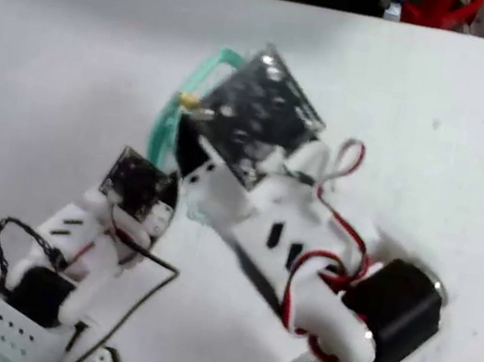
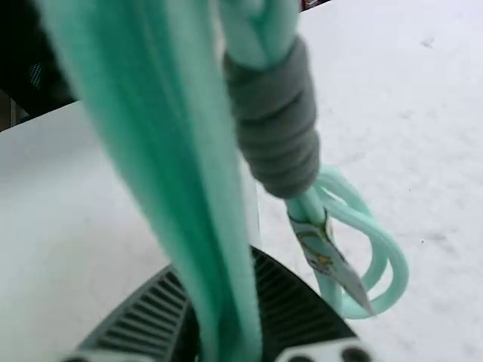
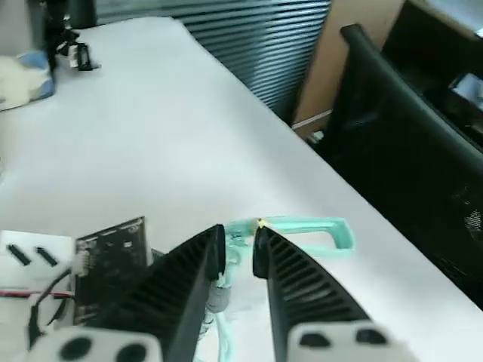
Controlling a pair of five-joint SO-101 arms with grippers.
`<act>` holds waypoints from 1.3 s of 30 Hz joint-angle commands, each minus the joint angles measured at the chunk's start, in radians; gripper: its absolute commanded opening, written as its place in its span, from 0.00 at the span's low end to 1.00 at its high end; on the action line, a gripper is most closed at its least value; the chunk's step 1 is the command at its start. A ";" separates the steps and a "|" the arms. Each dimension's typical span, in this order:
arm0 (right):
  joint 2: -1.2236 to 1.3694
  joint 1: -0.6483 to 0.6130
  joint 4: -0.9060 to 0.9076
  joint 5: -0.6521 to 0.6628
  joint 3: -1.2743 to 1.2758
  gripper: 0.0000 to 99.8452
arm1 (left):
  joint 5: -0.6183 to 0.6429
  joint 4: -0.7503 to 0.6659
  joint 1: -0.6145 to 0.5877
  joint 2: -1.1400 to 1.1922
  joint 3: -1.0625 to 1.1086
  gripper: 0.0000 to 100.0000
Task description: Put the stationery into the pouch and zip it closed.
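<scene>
Prob. zip stage: pouch gripped.
L gripper clamped on fabric; R gripper, jaws a slit apart, at zip pull. Next: pinch, pull straight.

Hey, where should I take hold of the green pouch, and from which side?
Probably the loop at the pouch's end. It lies flat and open on the table, just beyond the right end effector. Come down from above with one finger inside the loop; the rest sits under the arms.
</scene>
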 commanded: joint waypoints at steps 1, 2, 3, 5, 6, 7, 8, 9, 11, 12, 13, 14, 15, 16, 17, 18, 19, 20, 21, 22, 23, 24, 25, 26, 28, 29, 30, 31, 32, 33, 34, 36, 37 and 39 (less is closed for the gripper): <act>0.159 -0.031 0.108 -0.002 -0.224 0.07 | -0.005 -0.021 -0.010 -0.021 -0.006 0.02; 0.185 -0.035 0.119 0.000 -0.239 0.08 | -0.005 -0.021 -0.010 -0.021 -0.006 0.02; 0.208 -0.035 0.133 0.000 -0.245 0.09 | -0.005 -0.021 -0.010 -0.021 -0.006 0.02; 0.226 -0.035 0.137 0.000 -0.230 0.15 | -0.005 -0.018 -0.010 -0.021 -0.006 0.02; 0.228 -0.033 0.137 0.000 -0.207 0.18 | -0.005 -0.018 -0.010 -0.021 -0.006 0.02; 0.228 -0.031 0.137 0.002 -0.180 0.20 | -0.005 -0.018 -0.010 -0.021 -0.006 0.02; 0.228 -0.031 0.137 0.017 -0.155 0.20 | -0.005 -0.018 -0.010 -0.021 -0.006 0.02; 0.232 -0.031 0.136 0.046 -0.132 0.20 | -0.005 -0.018 -0.010 -0.021 -0.006 0.02; 0.236 -0.028 0.099 0.083 -0.091 0.17 | -0.005 -0.018 -0.010 -0.021 -0.006 0.02; 0.236 -0.016 0.070 0.097 -0.075 0.16 | -0.005 -0.018 -0.010 -0.021 -0.006 0.02; 0.237 0.013 0.041 0.101 -0.063 0.14 | -0.005 -0.018 -0.010 -0.021 -0.006 0.02; 0.237 0.035 0.016 0.101 -0.052 0.14 | -0.005 -0.017 -0.010 -0.021 -0.006 0.02; 0.239 0.050 0.001 0.104 -0.043 0.14 | -0.005 -0.017 -0.010 -0.021 -0.006 0.02; 0.240 0.064 -0.012 0.104 -0.025 0.14 | -0.005 -0.017 -0.010 -0.021 -0.006 0.02; 0.240 0.073 -0.022 0.106 -0.002 0.14 | -0.005 -0.017 -0.010 -0.021 -0.006 0.02; 0.240 0.081 -0.042 0.106 0.021 0.14 | -0.005 -0.017 -0.010 -0.021 -0.006 0.02; 0.240 0.087 -0.064 0.106 0.040 0.15 | -0.005 -0.017 -0.010 -0.021 -0.006 0.02; 0.240 0.087 -0.090 0.106 0.055 0.15 | -0.005 -0.017 -0.010 -0.021 -0.006 0.02; 0.240 0.093 -0.113 0.106 0.064 0.15 | -0.005 -0.017 -0.010 -0.022 -0.006 0.02; 0.240 0.101 -0.131 0.106 0.074 0.15 | -0.005 -0.017 -0.010 -0.022 -0.006 0.02; 0.240 0.108 -0.147 0.106 0.078 0.13 | -0.005 -0.017 -0.010 -0.022 -0.006 0.02; 0.240 0.110 -0.160 0.106 0.078 0.10 | -0.005 -0.017 -0.010 -0.022 -0.006 0.02; 0.240 0.117 -0.173 0.106 0.078 0.07 | -0.005 -0.017 -0.010 -0.022 -0.006 0.02; 0.240 0.130 -0.180 0.106 0.078 0.04 | -0.005 -0.017 -0.010 -0.022 -0.006 0.02; 0.240 0.140 -0.199 0.106 0.078 0.02 | -0.005 -0.017 -0.010 -0.022 -0.006 0.02; 0.242 0.145 -0.206 0.106 0.080 0.03 | -0.005 -0.017 -0.010 -0.022 -0.006 0.02; 0.246 0.160 -0.216 0.103 0.080 0.03 | -0.005 -0.017 -0.010 -0.022 -0.006 0.02; 0.257 0.176 -0.226 0.100 0.080 0.03 | -0.005 -0.017 -0.010 -0.022 -0.006 0.02; 0.271 0.194 -0.243 0.098 0.078 0.03 | -0.005 -0.017 -0.010 -0.022 -0.006 0.02; 0.285 0.219 -0.257 0.097 0.077 0.02 | -0.005 -0.017 -0.010 -0.022 -0.006 0.02; 0.298 0.243 -0.266 0.092 0.077 0.02 | -0.005 -0.017 -0.010 -0.024 -0.006 0.02; 0.328 0.278 -0.268 0.054 0.075 0.02 | -0.006 -0.017 -0.010 -0.024 -0.006 0.02; 0.335 0.289 -0.263 0.040 0.075 0.02 | -0.008 -0.017 -0.010 -0.024 -0.006 0.02; 0.343 0.297 -0.252 0.029 0.074 0.02 | -0.008 -0.017 -0.010 -0.024 -0.006 0.02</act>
